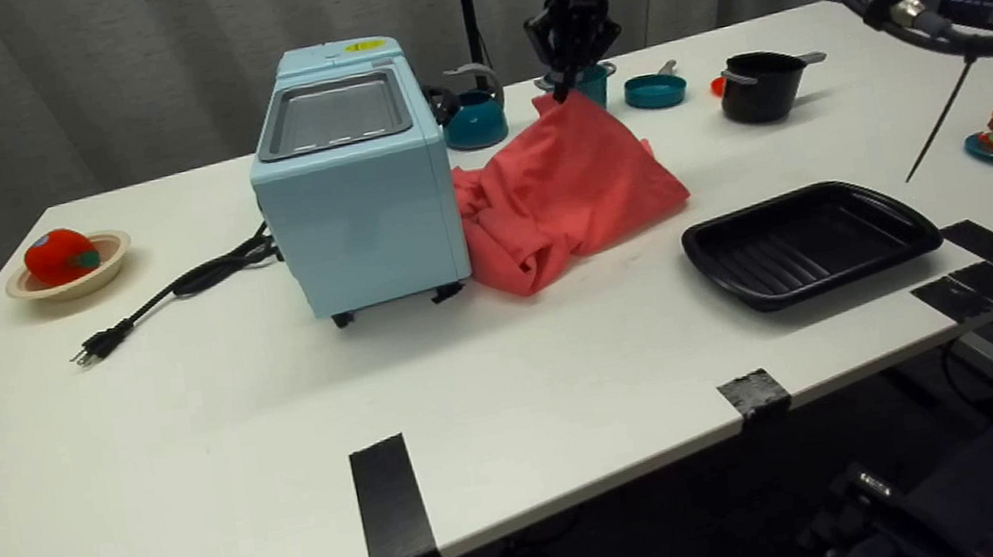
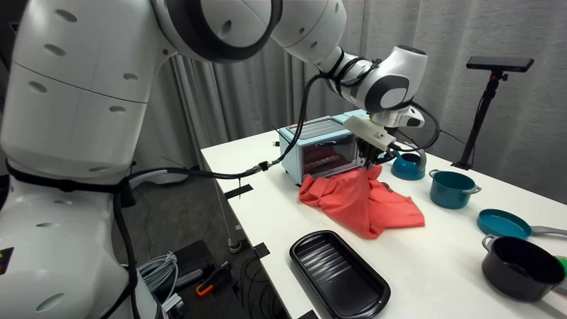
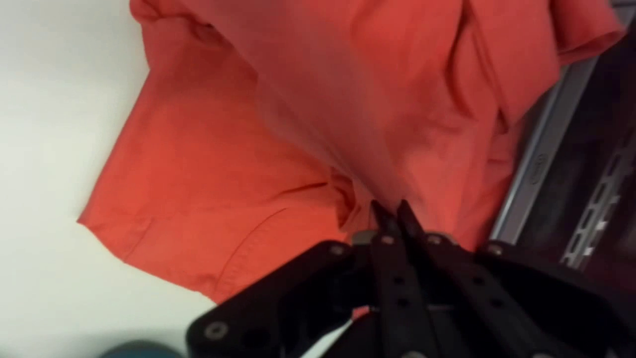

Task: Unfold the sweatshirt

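The coral-red sweatshirt (image 1: 580,184) lies bunched on the white table beside the toaster oven, with one part pulled up into a peak. In an exterior view the sweatshirt (image 2: 350,199) shows a raised fold, with a flatter part spread on the table. In the wrist view the sweatshirt (image 3: 198,154) fills most of the picture, and a fold rises to the fingertips. My gripper (image 3: 390,206) is shut on that fold. The gripper also shows in both exterior views (image 1: 563,94) (image 2: 368,165), at the top of the lifted peak. The fold's end between the fingers is partly hidden.
The light-blue toaster oven (image 1: 362,220) stands against the sweatshirt's side. A teal kettle (image 2: 406,166), teal pot (image 2: 449,195), teal pan (image 2: 500,223) and black pot (image 2: 518,274) stand nearby. A black baking tray (image 1: 812,244) lies near the front edge.
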You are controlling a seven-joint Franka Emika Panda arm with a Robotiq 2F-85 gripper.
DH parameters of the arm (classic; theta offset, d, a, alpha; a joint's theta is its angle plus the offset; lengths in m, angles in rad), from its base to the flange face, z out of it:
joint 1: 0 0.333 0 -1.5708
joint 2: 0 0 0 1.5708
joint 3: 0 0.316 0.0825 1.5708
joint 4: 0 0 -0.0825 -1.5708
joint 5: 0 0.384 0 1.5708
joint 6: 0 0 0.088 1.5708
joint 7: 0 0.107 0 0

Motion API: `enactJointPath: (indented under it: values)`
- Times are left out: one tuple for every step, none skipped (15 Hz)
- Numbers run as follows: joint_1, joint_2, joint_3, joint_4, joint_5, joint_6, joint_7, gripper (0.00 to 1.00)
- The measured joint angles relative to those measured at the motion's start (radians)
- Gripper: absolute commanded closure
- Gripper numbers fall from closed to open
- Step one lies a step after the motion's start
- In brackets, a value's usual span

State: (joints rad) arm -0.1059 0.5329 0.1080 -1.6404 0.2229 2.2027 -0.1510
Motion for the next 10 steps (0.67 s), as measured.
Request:
enactJointPath:
  values:
    - [-0.01,-0.03,0.013,-0.013,0.028,-0.053,-0.039,0.99]
    - [-0.015,-0.06,0.021,-0.031,0.055,-0.105,-0.076,0.99]
    - [-0.017,-0.089,0.027,-0.054,0.08,-0.156,-0.111,0.99]
    - [-0.017,-0.118,0.03,-0.081,0.101,-0.205,-0.143,0.99]
    - [-0.016,-0.145,0.033,-0.112,0.118,-0.254,-0.174,0.99]
    - [-0.016,-0.171,0.034,-0.145,0.129,-0.304,-0.203,0.99]
    - [-0.016,-0.196,0.034,-0.179,0.134,-0.357,-0.23,0.99]
    - [-0.016,-0.219,0.032,-0.212,0.134,-0.41,-0.256,0.99]
    - [-0.016,-0.241,0.028,-0.245,0.13,-0.464,-0.28,0.99]
    - [-0.016,-0.26,0.022,-0.275,0.121,-0.519,-0.3,0.99]
